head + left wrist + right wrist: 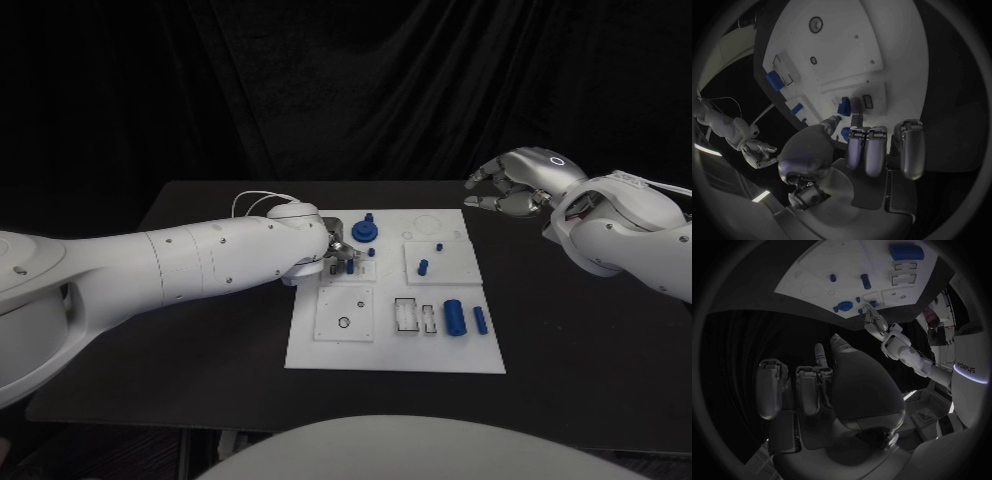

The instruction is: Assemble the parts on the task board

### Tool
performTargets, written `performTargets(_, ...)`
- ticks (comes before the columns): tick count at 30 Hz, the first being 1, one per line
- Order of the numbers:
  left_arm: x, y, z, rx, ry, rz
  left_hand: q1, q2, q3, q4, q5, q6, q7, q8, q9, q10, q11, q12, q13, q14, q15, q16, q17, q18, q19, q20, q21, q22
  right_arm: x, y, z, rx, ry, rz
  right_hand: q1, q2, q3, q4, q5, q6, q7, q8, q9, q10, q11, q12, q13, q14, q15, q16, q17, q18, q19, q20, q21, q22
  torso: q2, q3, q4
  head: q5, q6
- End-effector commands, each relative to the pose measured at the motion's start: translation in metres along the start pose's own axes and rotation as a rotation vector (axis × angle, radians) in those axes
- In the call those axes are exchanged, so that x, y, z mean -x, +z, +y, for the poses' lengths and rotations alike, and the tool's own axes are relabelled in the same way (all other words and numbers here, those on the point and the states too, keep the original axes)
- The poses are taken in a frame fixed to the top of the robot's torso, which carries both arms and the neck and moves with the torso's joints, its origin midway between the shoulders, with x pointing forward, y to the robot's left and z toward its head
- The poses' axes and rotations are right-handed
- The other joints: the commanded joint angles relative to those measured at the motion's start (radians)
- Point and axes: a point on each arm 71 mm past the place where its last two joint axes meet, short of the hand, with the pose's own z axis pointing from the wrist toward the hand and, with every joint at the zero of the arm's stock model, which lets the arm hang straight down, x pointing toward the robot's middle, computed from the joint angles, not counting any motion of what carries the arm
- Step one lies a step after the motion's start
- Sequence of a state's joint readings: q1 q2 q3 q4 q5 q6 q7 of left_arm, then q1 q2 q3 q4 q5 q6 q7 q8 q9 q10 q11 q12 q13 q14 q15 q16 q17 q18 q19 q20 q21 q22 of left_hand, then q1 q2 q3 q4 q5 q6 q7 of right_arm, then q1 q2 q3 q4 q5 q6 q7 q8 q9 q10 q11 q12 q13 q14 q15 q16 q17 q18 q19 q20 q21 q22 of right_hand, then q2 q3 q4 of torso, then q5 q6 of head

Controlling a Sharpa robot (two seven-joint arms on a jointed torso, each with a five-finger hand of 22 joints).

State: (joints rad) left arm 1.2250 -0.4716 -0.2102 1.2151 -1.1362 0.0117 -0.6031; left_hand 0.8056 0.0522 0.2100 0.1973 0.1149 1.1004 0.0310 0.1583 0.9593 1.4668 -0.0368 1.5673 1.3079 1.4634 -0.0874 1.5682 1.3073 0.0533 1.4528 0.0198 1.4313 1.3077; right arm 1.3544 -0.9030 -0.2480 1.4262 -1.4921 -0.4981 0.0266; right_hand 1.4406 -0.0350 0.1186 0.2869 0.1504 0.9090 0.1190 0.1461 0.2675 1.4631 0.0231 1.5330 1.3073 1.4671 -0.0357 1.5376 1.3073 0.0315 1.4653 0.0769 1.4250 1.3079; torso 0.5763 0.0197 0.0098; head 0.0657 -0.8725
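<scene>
One blue part (844,106) just beyond left hand (335,252) fingers (856,120), grip unclear | right hand (515,185) curled, empty

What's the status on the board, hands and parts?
Left hand down on board, fingers at a small blue part; grip unclear. Right hand raised off the table, empty, fingers curled. Nothing in the way.

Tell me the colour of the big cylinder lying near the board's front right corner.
Blue. The cylinder shows best in the head view.
</scene>
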Motion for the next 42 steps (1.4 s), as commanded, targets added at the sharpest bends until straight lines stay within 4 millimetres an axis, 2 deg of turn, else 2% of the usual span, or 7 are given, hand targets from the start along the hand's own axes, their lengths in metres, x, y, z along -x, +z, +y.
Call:
performTargets(1, -0.002, -0.001, -0.001, -0.028, -0.013, -0.007, 0.015, 0.010, -0.002, 0.005, 0.034, 0.009, -0.001, 0.002, 0.007, 0.104, -0.006, 0.003, 0.263, 0.107, -0.005, 0.003, 0.264, -0.002, -0.001, 0.001, -0.005, 0.094, -0.001, -0.001, -0.002, -0.022, -0.001, 0.008, -0.006, 0.003, -0.002, 0.002, 0.004, 0.004, -0.001, -0.004, -0.002, 0.052, 0.007, -0.005, 0.220, 0.084, 0.004, -0.007, 0.224, 0.007, 0.015, 0.002, -0.005, 0.211, 0.000, -0.0004, -0.0001, 0.001, 0.000)
performTargets(10, 0.003, -0.016, 0.005, -0.090, -0.095, -0.113, 0.077, -0.010, -0.036, -0.001, 0.077, 0.001, -0.010, 0.031, 0.077, 0.104, -0.014, 0.003, 0.263, 0.107, -0.013, 0.003, 0.264, -0.008, 0.016, -0.006, 0.010, 0.116, 0.000, -0.004, -0.004, -0.025, 0.000, -0.001, -0.013, 0.007, -0.004, 0.003, 0.006, 0.005, 0.000, -0.005, -0.003, 0.051, 0.007, -0.006, 0.219, 0.083, 0.005, -0.007, 0.224, 0.008, 0.014, 0.002, -0.006, 0.211, 0.000, -0.0004, 0.0001, 0.008, 0.000)
performTargets(19, 0.049, -0.045, -0.001, -0.210, -0.100, -0.225, 0.154, -0.006, -0.056, -0.011, 0.145, -0.072, 0.003, 0.028, 0.144, 0.104, -0.003, 0.003, 0.263, 0.107, -0.005, 0.003, 0.264, -0.007, 0.013, -0.002, 0.005, 0.117, 0.002, -0.006, -0.004, -0.025, 0.001, -0.017, -0.023, 0.010, -0.006, 0.004, 0.012, 0.005, 0.000, -0.007, -0.006, 0.050, 0.008, -0.007, 0.218, 0.084, 0.005, -0.007, 0.224, 0.008, 0.014, 0.003, -0.007, 0.211, 0.002, -0.0024, 0.0000, 0.041, 0.000)
performTargets(23, 0.060, -0.049, -0.002, -0.221, -0.089, -0.199, 0.210, 0.011, -0.037, -0.040, 0.125, -0.118, 0.016, 0.013, 0.163, 0.104, 0.009, 0.003, 0.263, 0.107, 0.007, 0.003, 0.264, -0.004, 0.002, 0.009, -0.007, 0.109, 0.002, -0.005, -0.003, -0.019, 0.002, -0.020, -0.025, 0.012, -0.006, 0.003, 0.014, 0.005, 0.000, -0.007, -0.007, 0.052, 0.008, -0.005, 0.220, 0.084, 0.005, -0.006, 0.225, 0.007, 0.015, 0.003, -0.006, 0.211, 0.001, -0.0040, -0.0017, 0.050, 0.000)
performTargets(27, 0.063, -0.044, 0.002, -0.166, -0.115, -0.093, 0.228, 0.019, -0.030, -0.049, 0.120, -0.130, 0.019, 0.010, 0.172, 0.104, 0.013, 0.003, 0.263, 0.107, 0.011, 0.003, 0.264, -0.003, -0.001, 0.014, -0.009, 0.110, 0.001, -0.004, 0.000, -0.013, 0.004, -0.020, -0.027, 0.015, -0.006, 0.003, 0.019, 0.005, 0.000, -0.008, -0.008, 0.053, 0.007, -0.004, 0.220, 0.084, 0.005, -0.005, 0.226, 0.007, 0.015, 0.003, -0.005, 0.212, 0.000, -0.0003, -0.0063, 0.060, 0.000)
performTargets(34, 0.061, -0.031, 0.005, -0.039, -0.104, 0.077, 0.224, 0.022, -0.031, -0.051, 0.093, -0.121, 0.020, 0.015, 0.183, 0.104, 0.014, 0.003, 0.263, 0.107, 0.013, 0.003, 0.264, -0.007, 0.009, 0.018, 0.003, 0.125, 0.001, -0.004, 0.001, -0.008, 0.006, -0.015, -0.028, 0.017, -0.005, 0.003, 0.023, 0.005, -0.001, -0.008, -0.009, 0.054, 0.007, -0.004, 0.221, 0.085, 0.005, -0.004, 0.227, 0.007, 0.016, 0.003, -0.004, 0.212, 0.004, 0.0040, -0.0091, 0.057, 0.000)
performTargets(42, 0.062, -0.020, -0.002, 0.031, -0.058, 0.151, 0.202, 0.010, -0.053, -0.044, 0.031, -0.088, 0.014, 0.021, 0.187, 0.104, 0.009, 0.003, 0.263, 0.107, 0.009, 0.003, 0.264, -0.009, 0.017, 0.015, 0.012, 0.135, 0.001, -0.004, 0.001, -0.006, 0.006, -0.010, -0.029, 0.019, -0.005, 0.002, 0.028, 0.006, -0.001, -0.009, -0.009, 0.054, 0.007, -0.004, 0.221, 0.085, 0.005, -0.004, 0.227, 0.007, 0.016, 0.003, -0.004, 0.212, 0.003, -0.0004, -0.0030, 0.049, 0.000)
